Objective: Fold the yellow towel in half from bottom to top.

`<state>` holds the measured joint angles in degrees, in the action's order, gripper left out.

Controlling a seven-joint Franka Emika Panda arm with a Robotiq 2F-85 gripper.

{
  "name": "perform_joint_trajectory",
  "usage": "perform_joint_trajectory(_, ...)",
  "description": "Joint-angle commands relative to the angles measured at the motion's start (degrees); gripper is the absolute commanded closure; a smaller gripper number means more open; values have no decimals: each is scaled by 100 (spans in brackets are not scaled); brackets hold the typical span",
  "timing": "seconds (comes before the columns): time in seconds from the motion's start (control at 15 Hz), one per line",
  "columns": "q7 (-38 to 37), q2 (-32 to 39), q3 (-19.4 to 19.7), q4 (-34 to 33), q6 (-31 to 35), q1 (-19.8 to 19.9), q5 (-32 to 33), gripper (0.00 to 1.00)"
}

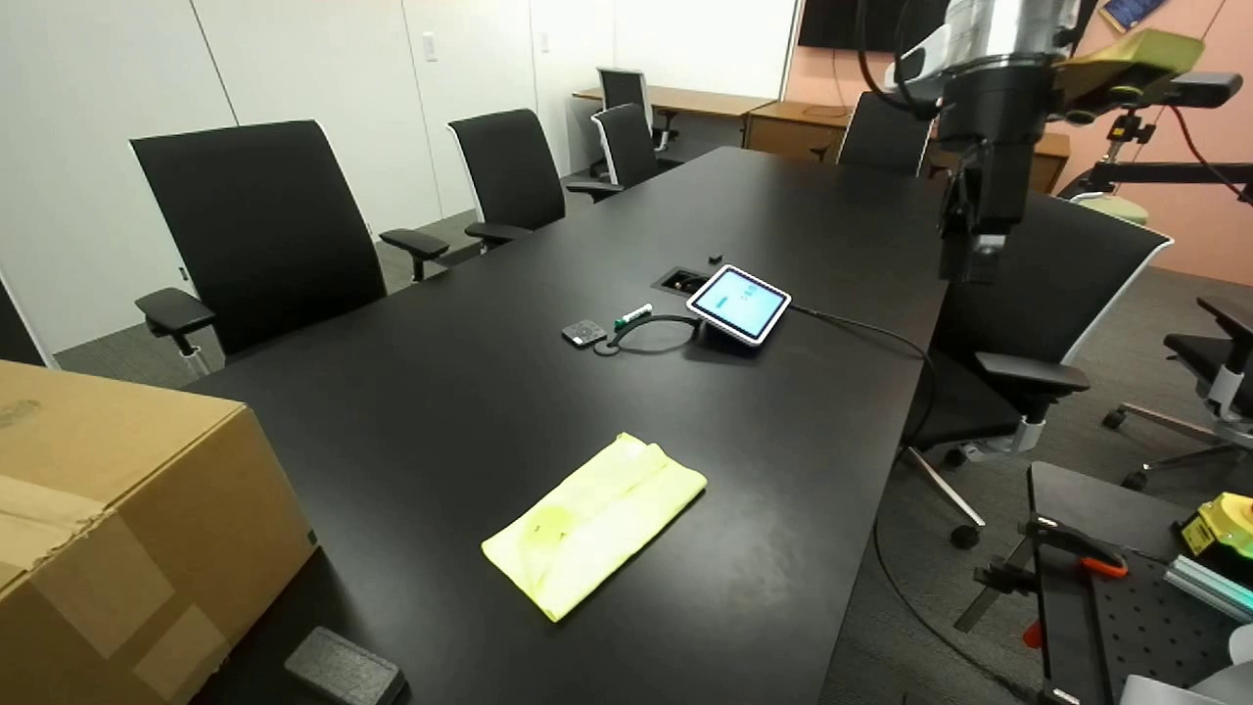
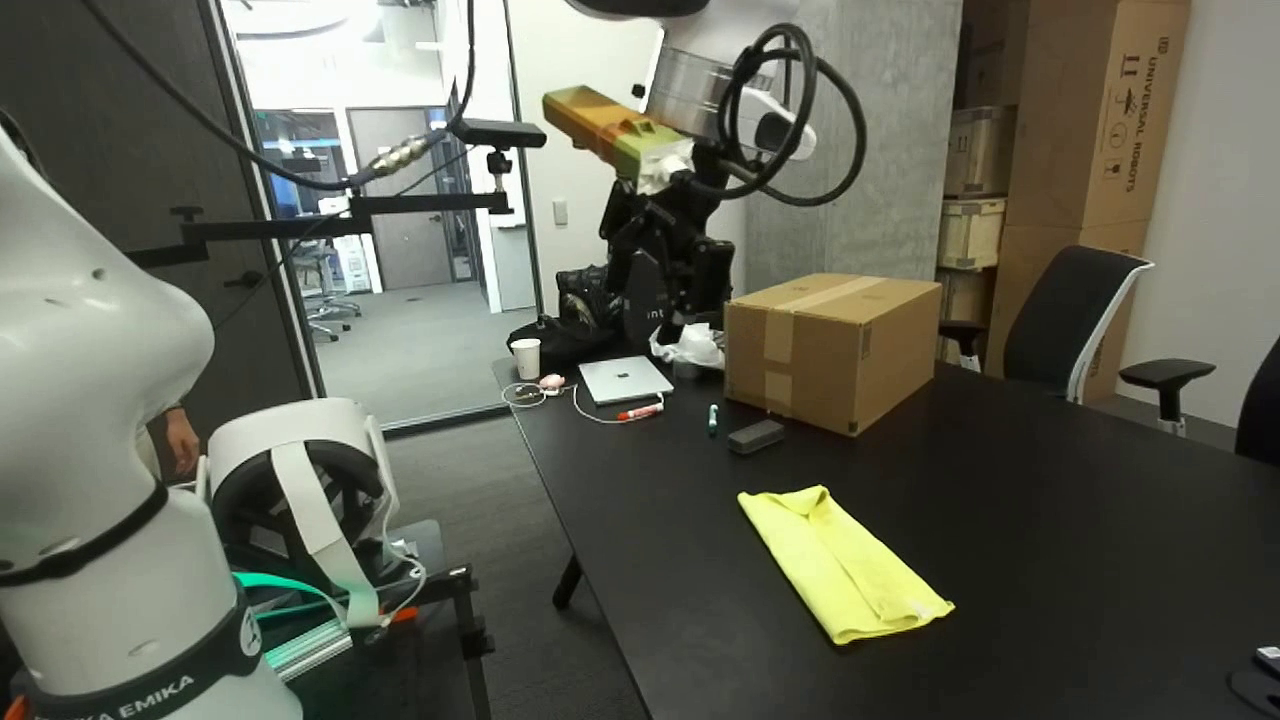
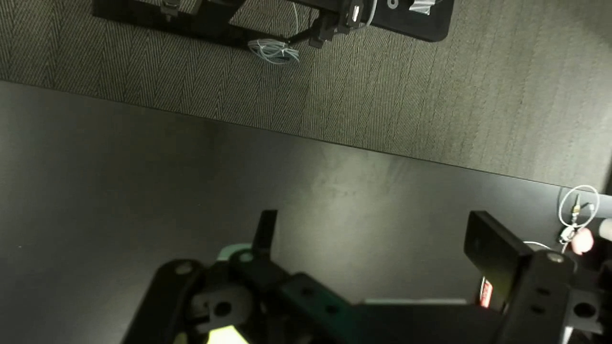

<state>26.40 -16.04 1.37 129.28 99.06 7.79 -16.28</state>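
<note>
while the jaws stand wide, gripping nothing, the yellow towel (image 1: 593, 527) lies layered on the table (image 1: 803, 450), apart from the cardboard box (image 2: 830, 352); probably light, limp and hard to damage, it is best pinched at a short edge, through every layer.

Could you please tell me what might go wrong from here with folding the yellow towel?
The yellow towel looks layered, so the open hand might pinch only the top layer, or several at once. Lying nearly flat on the black conference table, the towel offers little edge to catch, so the hand could slide over it. The wrist view shows only a small yellow patch low down, probably the towel, so lining up the grasp could prove tricky.
</note>
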Motion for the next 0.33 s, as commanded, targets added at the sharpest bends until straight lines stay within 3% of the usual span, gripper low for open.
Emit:
perform_joint_trajectory(0.0,-56,-144,250,73,-9,-263,62,0)
perform_joint_trajectory(0.27,-60,-259,267,187,-18,-275,68,0)
